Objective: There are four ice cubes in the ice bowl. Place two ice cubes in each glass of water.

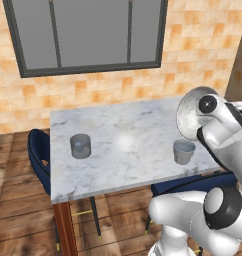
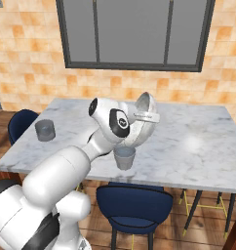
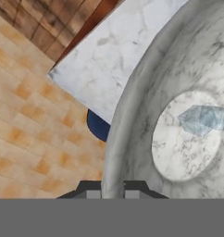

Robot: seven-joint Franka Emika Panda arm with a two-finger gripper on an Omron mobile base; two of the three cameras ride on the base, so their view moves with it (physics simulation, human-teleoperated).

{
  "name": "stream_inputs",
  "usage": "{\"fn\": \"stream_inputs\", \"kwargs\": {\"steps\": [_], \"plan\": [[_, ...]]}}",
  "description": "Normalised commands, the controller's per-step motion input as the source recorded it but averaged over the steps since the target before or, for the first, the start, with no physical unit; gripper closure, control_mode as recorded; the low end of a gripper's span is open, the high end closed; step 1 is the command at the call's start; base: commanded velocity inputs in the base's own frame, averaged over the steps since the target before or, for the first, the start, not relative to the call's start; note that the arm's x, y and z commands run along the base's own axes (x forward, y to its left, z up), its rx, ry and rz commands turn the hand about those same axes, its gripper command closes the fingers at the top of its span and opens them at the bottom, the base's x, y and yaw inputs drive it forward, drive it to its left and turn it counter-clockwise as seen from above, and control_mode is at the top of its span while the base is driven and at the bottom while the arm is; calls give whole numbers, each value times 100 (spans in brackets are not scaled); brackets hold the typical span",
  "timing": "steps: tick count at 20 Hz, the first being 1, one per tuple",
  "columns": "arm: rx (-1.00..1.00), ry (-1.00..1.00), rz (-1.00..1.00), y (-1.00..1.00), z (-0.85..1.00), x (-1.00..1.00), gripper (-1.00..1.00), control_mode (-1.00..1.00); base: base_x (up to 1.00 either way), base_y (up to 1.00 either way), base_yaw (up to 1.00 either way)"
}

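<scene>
My gripper (image 3: 113, 193) is shut on the rim of the ice bowl (image 1: 193, 117), a grey-white marble bowl held up off the table and tipped steeply on its side. Inside it, pale blue ice cubes (image 3: 204, 119) lie against the bowl's bottom in the hand view. Right below the tipped bowl (image 2: 142, 124) stands one glass of water (image 1: 184, 151), near the table's front edge (image 2: 124, 157). The other glass of water (image 1: 80, 146) stands far off at the table's left end (image 2: 44, 130).
The marble table (image 1: 128, 130) stands against a tiled wall under a window. Blue chairs sit at its left end (image 1: 38, 152) and under its front edge (image 2: 134, 205). Wooden floor lies in front.
</scene>
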Motion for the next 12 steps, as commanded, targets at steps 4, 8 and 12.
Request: {"fn": "stream_inputs", "kwargs": {"steps": [4,8,12], "plan": [[-18,0,0,0,0,-1,100,-100,0,0,0],[-10,0,0,0,0,-4,100,-100,0,0,0],[-2,0,0,10,1,0,100,-100,0,0,0]]}}
